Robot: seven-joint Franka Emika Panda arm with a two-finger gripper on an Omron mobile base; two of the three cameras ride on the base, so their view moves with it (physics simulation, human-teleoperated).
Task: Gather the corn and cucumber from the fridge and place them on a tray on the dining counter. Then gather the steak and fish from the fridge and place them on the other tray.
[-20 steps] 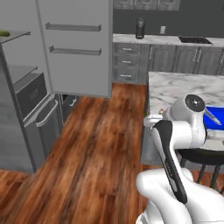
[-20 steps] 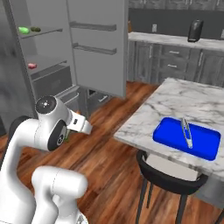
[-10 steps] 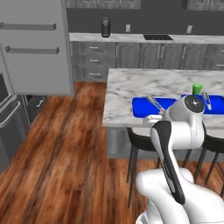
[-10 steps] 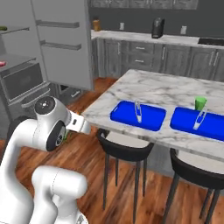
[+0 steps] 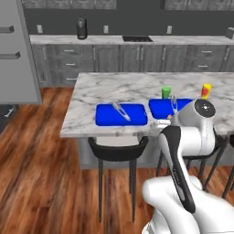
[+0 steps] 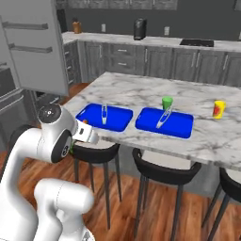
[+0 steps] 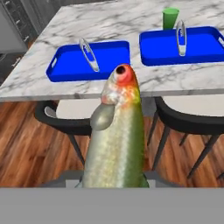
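My gripper (image 6: 87, 134) is shut on the fish (image 7: 117, 140), a silvery-green body with an orange-red head that points toward the dining counter (image 7: 131, 19). The fish hides the fingertips in the hand view. Two blue trays lie side by side near the marble top's front edge. The left tray (image 5: 106, 119) (image 6: 117, 117) (image 7: 109, 59) and the right tray (image 5: 157, 108) (image 6: 181, 125) (image 7: 201, 46) each hold a slender silvery object. The gripper hangs just short of the counter edge, in front of the left tray. The fridge (image 5: 13, 55) (image 6: 33, 47) stands at the left. Corn, cucumber and steak are out of view.
A green cup (image 5: 166, 92) (image 6: 167, 102) stands behind the right tray, and a yellow-red container (image 5: 206, 91) (image 6: 218, 109) further right. Dark round stools (image 5: 118, 148) (image 6: 164, 172) line the counter's near side. A dark-grey cabinet run (image 5: 137, 57) crosses the back.
The base has swung from the fridge to face the dining counter, so the whole scene shifted. The gripper has stayed shut on the fish.
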